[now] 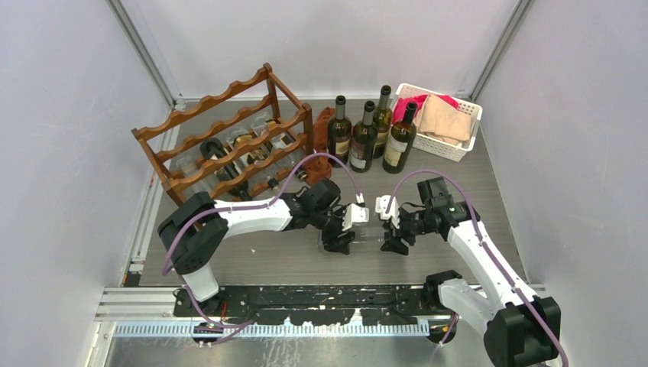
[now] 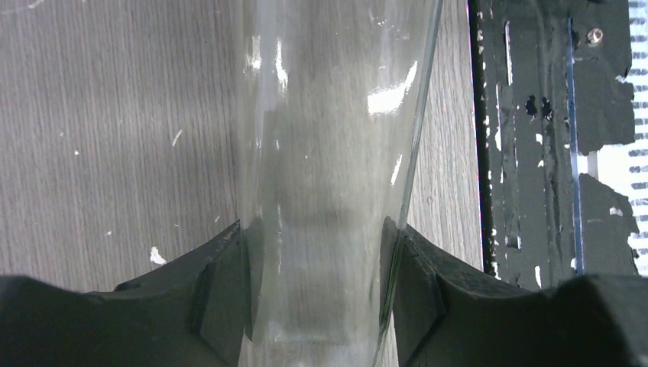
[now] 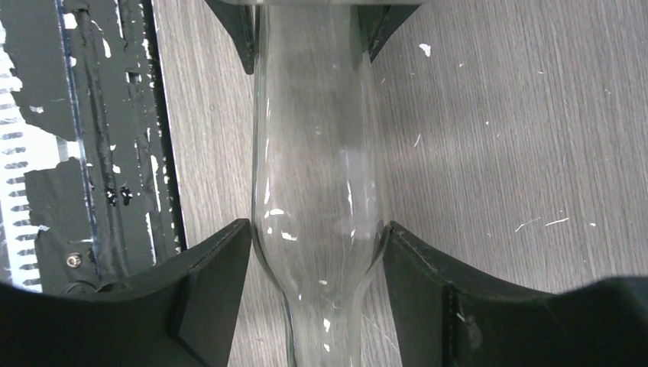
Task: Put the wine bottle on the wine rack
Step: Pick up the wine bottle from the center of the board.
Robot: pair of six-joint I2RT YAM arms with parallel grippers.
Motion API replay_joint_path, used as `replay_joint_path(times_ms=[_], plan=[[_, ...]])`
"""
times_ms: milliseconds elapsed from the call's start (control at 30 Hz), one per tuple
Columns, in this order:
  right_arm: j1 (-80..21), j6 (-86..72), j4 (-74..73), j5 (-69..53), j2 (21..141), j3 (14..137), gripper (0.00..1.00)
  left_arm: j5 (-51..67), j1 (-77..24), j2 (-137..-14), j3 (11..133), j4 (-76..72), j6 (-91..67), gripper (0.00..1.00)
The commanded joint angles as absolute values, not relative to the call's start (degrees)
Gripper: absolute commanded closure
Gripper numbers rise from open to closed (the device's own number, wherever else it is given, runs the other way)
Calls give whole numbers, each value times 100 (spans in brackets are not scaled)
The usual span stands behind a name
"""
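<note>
- The clear bottle (image 1: pixel 370 235) lies on its side low over the desk (image 1: pixel 267 260), near the front edge and between the two arms. Its base points toward the left arm and its neck toward the right. I cannot tell whether it rests on the desk or hangs just above it.
- The left claw (image 1: pixel 341 243) is about half open and clamped across the bottle's wide body. In the left wrist view, both of its black pads (image 2: pixel 221 298) press flat on the glass (image 2: pixel 328 153), one on each side.
- The right claw (image 1: pixel 393 243) straddles the bottle's shoulder, where the glass (image 3: pixel 317 153) narrows to the neck. It is open wider than the left one.
- In the right wrist view, the tips of its fingers (image 3: pixel 221 290) stand right at the glass on both sides. Whether they squeeze it or only flank it, I cannot tell.
- That view also shows the left claw's fingers (image 3: pixel 237 30) holding the body farther along.
- The rack (image 1: pixel 229 138) stands at the back left of the desk, well apart from the clear bottle. Several bottles (image 1: pixel 229 157) already lie in its lower tiers.
- Four dark bottles (image 1: pixel 367 138) stand upright just to the right of the rack.
- A white basket (image 1: pixel 458 149) with pink and tan cloths (image 1: pixel 443 115) sits at the back right.
</note>
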State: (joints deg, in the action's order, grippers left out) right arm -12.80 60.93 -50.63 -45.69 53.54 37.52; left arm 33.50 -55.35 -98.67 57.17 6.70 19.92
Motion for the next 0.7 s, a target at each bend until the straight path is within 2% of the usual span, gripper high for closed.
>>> replay_joint_path(times_ms=[0,133,400,500,667], plan=[[-1345,5915,-4665,-4776,5395,3642,30,3566,-5537,-9584,6103,-83,1833,100],[-1333,5677,-4724,-4425,5433,3719,25,3510,-5542,-9552,6048,131,1973,100],[-986,6619,-6026,-4625,5491,4133,26,3409,-5543,-9441,5885,487,2256,100],[-873,6818,-6349,-4642,5764,4265,30,3391,-5535,-9374,5835,518,2279,100],[-749,7165,-6676,-4597,6199,4376,47,3384,-5538,-9257,5762,551,2301,100]])
